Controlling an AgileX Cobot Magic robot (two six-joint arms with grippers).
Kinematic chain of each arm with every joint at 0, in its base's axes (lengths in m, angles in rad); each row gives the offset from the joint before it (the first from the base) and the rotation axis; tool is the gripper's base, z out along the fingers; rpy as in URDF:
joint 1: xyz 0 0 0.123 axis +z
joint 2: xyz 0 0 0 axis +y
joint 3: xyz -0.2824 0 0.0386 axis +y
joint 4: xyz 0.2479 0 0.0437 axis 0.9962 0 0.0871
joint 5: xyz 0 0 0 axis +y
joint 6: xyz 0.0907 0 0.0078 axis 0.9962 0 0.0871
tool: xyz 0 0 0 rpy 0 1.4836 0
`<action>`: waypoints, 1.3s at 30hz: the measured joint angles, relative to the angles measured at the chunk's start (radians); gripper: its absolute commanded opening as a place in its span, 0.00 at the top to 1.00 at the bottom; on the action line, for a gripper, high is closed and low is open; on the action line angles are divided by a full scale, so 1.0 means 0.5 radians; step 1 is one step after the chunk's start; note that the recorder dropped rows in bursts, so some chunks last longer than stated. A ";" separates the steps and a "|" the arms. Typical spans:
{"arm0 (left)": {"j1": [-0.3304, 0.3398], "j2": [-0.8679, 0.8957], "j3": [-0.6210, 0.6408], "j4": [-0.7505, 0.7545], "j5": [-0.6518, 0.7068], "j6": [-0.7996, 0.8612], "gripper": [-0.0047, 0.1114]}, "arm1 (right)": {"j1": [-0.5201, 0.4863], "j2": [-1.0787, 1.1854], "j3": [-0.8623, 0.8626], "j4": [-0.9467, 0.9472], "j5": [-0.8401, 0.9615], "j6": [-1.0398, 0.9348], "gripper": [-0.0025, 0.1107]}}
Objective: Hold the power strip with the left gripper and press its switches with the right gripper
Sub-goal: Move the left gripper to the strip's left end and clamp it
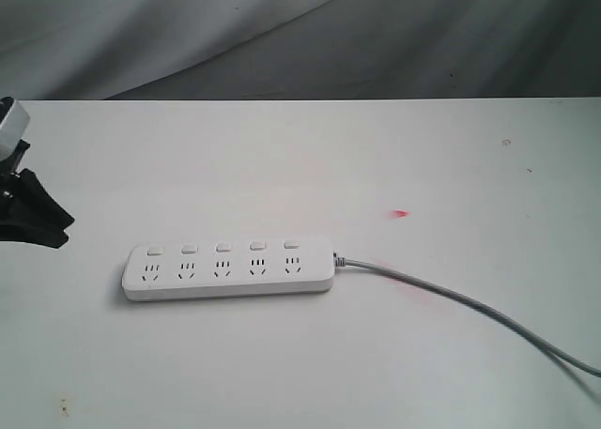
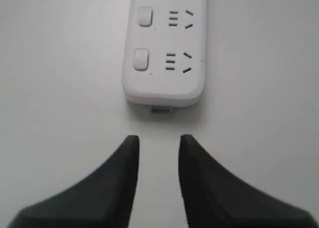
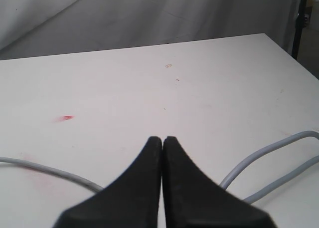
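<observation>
While left hand (image 2: 159, 141) gapes near power strip (image 2: 160, 84) — right hand (image 3: 162, 139) is pinched together.

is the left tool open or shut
Open. The left tool has its two fingers apart, bare table showing between them, just short of the power strip, not touching it.

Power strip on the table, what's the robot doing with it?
Nothing touches the power strip yet; it lies flat on the white table. The left end effector points at one end of it, fingers slightly apart and empty. The right end effector is shut, near the grey cord, away from the buttons.
</observation>
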 measured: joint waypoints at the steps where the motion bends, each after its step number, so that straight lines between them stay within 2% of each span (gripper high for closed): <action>1: -0.032 0.000 -0.004 0.000 0.000 0.000 0.51 | 0.000 0.000 0.000 0.000 0.000 0.000 0.98; 4: -0.138 0.000 -0.004 0.034 0.000 0.000 0.36 | 0.000 0.000 0.000 0.000 0.000 0.000 0.98; 7: -0.258 0.005 -0.004 0.138 0.000 0.000 0.30 | 0.000 0.000 0.000 0.000 0.000 0.000 0.98; 12: -0.375 0.048 -0.004 0.164 -0.035 0.000 0.30 | 0.000 0.000 0.000 0.000 0.000 0.000 0.98; 21: -0.380 0.201 -0.006 0.114 -0.193 0.000 0.30 | 0.000 0.000 0.000 0.000 0.000 0.000 0.98; 26: -0.380 0.261 -0.014 -0.024 -0.339 0.000 0.30 | 0.000 0.000 0.000 0.000 0.000 0.000 0.98; 31: -0.383 0.310 -0.063 -0.082 -0.306 0.004 0.30 | 0.000 0.000 0.000 0.000 0.000 0.000 0.98; 39: -0.383 0.360 -0.065 0.071 -0.255 0.004 0.30 | 0.000 0.000 0.000 0.000 0.000 0.000 0.98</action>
